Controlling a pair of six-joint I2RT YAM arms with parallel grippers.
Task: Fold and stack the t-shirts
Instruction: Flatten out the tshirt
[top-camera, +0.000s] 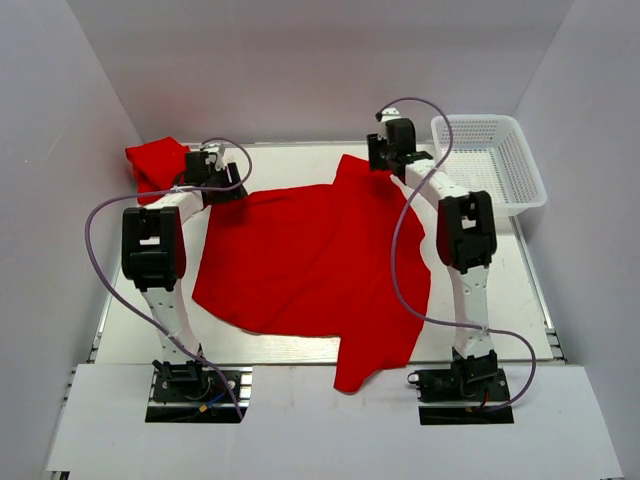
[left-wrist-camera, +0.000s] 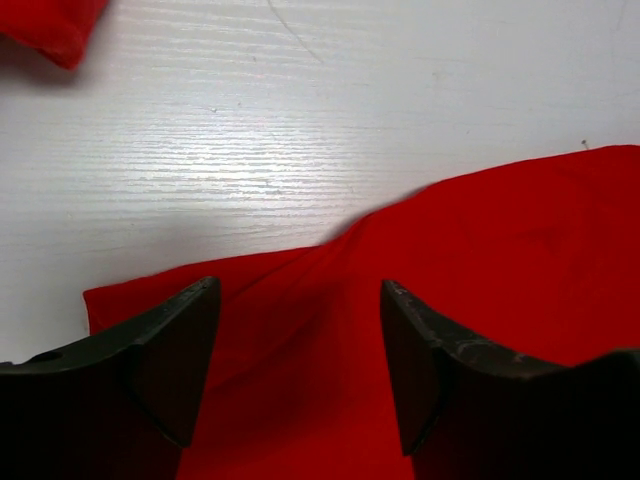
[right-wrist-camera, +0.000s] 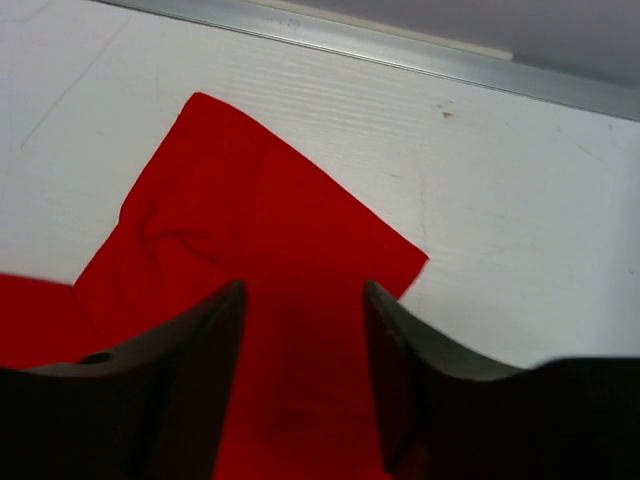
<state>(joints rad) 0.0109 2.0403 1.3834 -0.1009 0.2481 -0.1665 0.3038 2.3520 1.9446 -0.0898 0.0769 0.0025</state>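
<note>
Centre of table (top-camera: 500, 290): spread t-shirt (top-camera: 310, 260), near sleeve past the near edge. Far-left corner: bunched t-shirt (top-camera: 155, 165). Far-right corner: basket (top-camera: 478, 119). Left gripper (left-wrist-camera: 298, 285) above the spread t-shirt's far-left edge; right gripper (right-wrist-camera: 304, 285) above its far sleeve.

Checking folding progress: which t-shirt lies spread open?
The centre t-shirt, lying wide and flat; the far-left t-shirt is a small bundle.

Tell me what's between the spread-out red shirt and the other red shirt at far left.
Only bare white table, in the left wrist view, separates the far-left shirt from the spread-out shirt, whose edge the open left hand hangs over.
</note>
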